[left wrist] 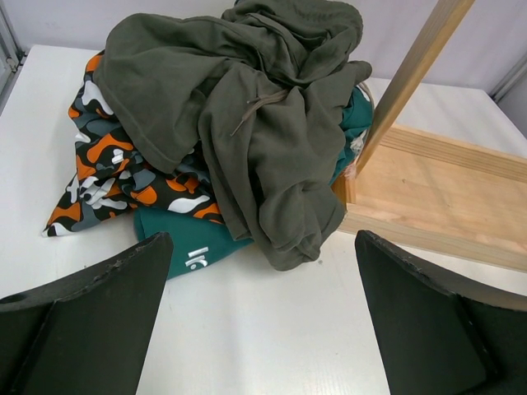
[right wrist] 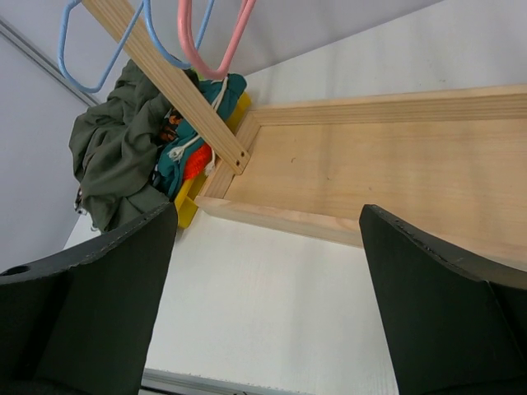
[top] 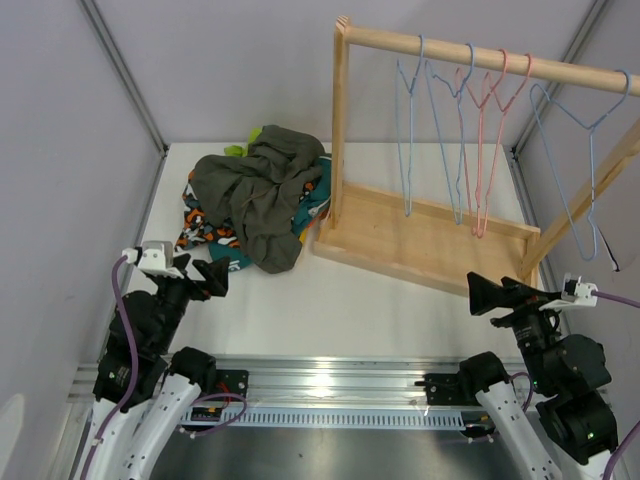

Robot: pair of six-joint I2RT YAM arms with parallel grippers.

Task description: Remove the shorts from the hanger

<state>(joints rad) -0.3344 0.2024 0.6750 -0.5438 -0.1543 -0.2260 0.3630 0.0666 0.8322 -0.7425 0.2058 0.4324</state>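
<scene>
Shorts [top: 255,200] sit in one heap on the counter [top: 340,300], just left of the wooden rack [top: 420,240] and touching its left corner, off the hangers [top: 478,150]. Those hang, blue and pink, on the rack's top rail. Left claw [top: 220,278] sits at the heap's near side, left of the rack. Right claw [top: 482,294] sits on the near side of the rack's right end. Both are spread wide, gripping nothing.

Left wrist view: left claw [left wrist: 262,251] is released, only counter and the heap's edge between its fingers. Olive-grey pair [left wrist: 247,123] drapes over the top. Camouflage pair [left wrist: 107,173] sticks out on the side away from the rack. Teal pair [left wrist: 193,247] lies under both at the near edge. The heap leans on the rack's post [left wrist: 412,74].

Right wrist view: right claw [right wrist: 265,220] is released, fingers wide, by the rack's near edge board. The heap is beyond the rack's corner post, with olive-grey outermost, then teal and orange-red fabric [right wrist: 193,164] against the post. A lime-yellow bit [right wrist: 188,207] is at the base corner.
</scene>
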